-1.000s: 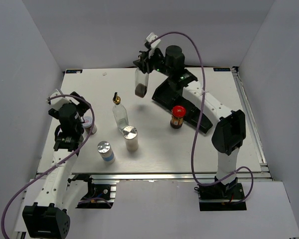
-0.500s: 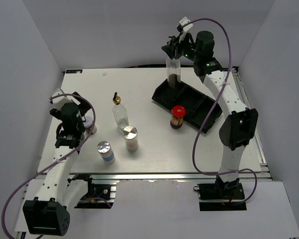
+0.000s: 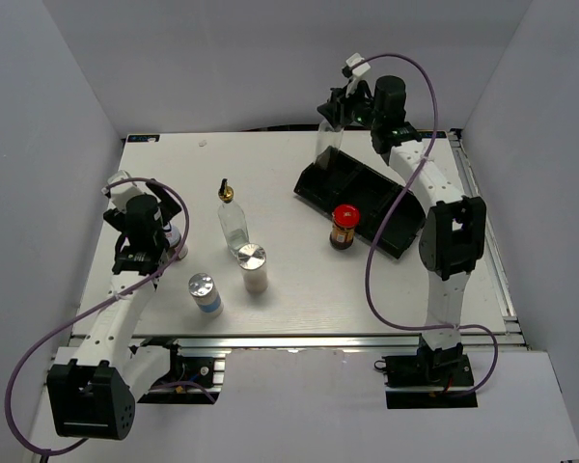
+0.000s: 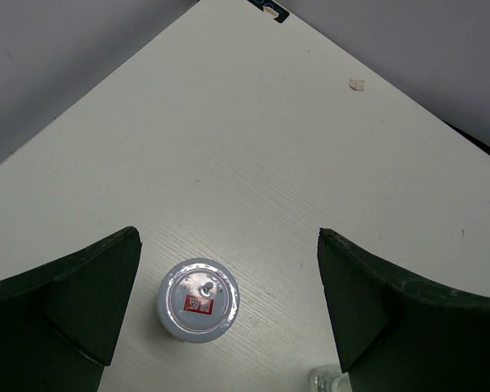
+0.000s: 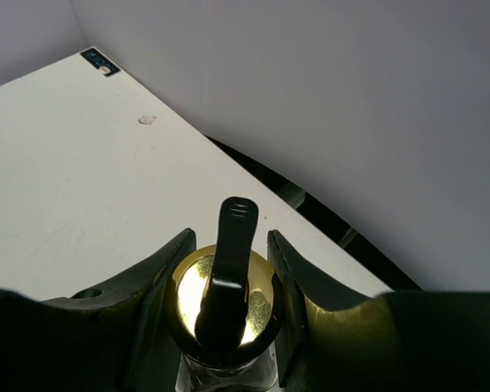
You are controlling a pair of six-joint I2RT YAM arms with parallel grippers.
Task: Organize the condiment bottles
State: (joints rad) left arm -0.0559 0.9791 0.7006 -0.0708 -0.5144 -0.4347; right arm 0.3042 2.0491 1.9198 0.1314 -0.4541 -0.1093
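Stretched high, right fingers [image 5: 157,286] clamp glass bottle [image 5: 224,309]; left fingers [image 4: 69,298] gape over small jar [image 4: 198,300].

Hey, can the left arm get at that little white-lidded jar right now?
Probably yes. The left hand is open, directly above the white-lidded jar, which stands upright between its fingers. Nothing lies between them, so a straight descent looks free.
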